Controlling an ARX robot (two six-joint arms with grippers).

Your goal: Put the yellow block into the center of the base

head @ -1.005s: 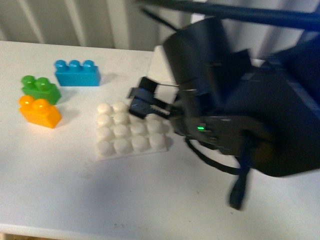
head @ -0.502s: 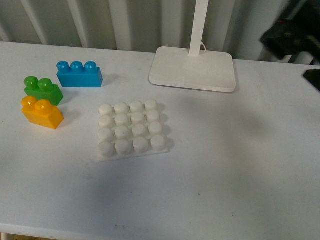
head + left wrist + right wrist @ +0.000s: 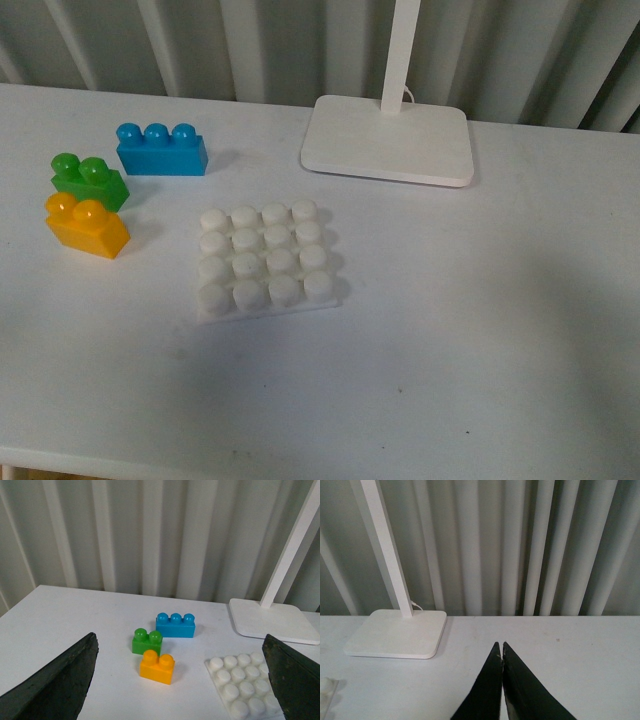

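Observation:
The yellow block (image 3: 87, 226) sits on the white table at the left, just in front of a green brick (image 3: 88, 181); it also shows in the left wrist view (image 3: 157, 666). The white studded base (image 3: 264, 259) lies flat to its right, with nothing on it, and shows in the left wrist view (image 3: 240, 685). Neither arm shows in the front view. My left gripper (image 3: 182, 680) is open and empty, held back from and above the block. My right gripper (image 3: 501, 652) is shut with nothing in it, over bare table to the right of the lamp foot.
A blue three-stud brick (image 3: 160, 148) stands behind the green one. A white lamp foot (image 3: 388, 139) with its upright post sits at the back, behind the base. A ribbed grey wall (image 3: 250, 40) closes the far side of the table.
The dark arm that filled the right and middle of the front view over the base one second ago has drawn off to the right and is out of that view now. The bricks and base have not moved.

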